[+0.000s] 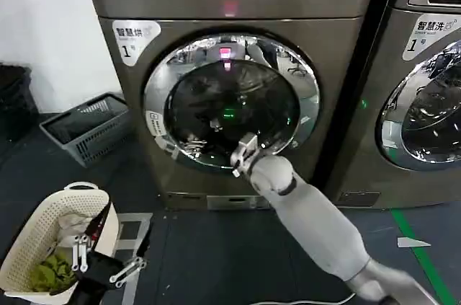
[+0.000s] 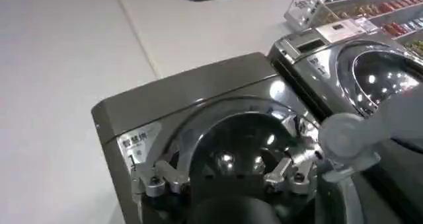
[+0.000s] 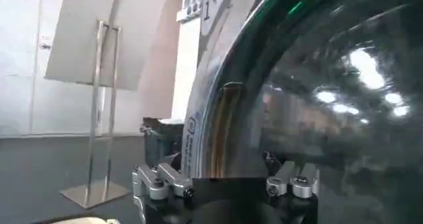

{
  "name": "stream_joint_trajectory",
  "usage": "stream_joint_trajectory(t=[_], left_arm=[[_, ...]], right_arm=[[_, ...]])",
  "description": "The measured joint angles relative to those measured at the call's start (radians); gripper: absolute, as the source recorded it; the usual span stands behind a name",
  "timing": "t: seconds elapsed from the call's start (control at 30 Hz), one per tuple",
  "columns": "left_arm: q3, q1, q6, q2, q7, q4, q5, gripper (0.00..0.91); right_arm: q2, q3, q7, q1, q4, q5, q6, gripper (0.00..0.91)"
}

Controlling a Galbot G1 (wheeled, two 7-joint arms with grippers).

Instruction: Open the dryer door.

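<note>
Dryer door [image 1: 230,103] sits shut, flush against the front of the dryer [image 1: 130,146], directly ahead of me.

Nearest, low on my left: left gripper [image 1: 101,265] hangs parked over a cream laundry basket [image 1: 32,236] holding clothes; its jaws stand apart, empty. Its wrist camera looks up at the dryer, with the "1" label [image 2: 134,147] at the machine's upper corner.

Next out: right arm [image 1: 317,226] reaches forward and up from my lower right. Right gripper [image 1: 241,155] is at the lower part of the chrome ring [image 1: 306,114], near bottom centre. From its wrist view I see both fingers [image 3: 158,180] spread, with the ring and dark glass [image 3: 330,106] very close in front; jaws apart, clamped on nothing that I can see.

Farther: grey crate [image 1: 90,128] on the floor left of the dryer. Neighbouring machine [image 1: 425,81] stands just beside the dryer on the right, its round door shut too.
</note>
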Motion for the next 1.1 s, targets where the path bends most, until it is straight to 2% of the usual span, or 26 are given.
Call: stream_joint_trajectory(t=[0.6,1.1], left_arm=[[0.001,0.0,-0.001,-0.009,0.001,0.0,0.002,0.907],[-0.001,0.001,-0.003,-0.01,0.001,0.001,0.002,0.907]], right_arm=[[0.099,-0.021,-0.015,0.05,-0.126,-0.028,0.009,0.907],[0.148,-0.024,-0.051,0.082,-0.204,-0.042,0.02,0.907]])
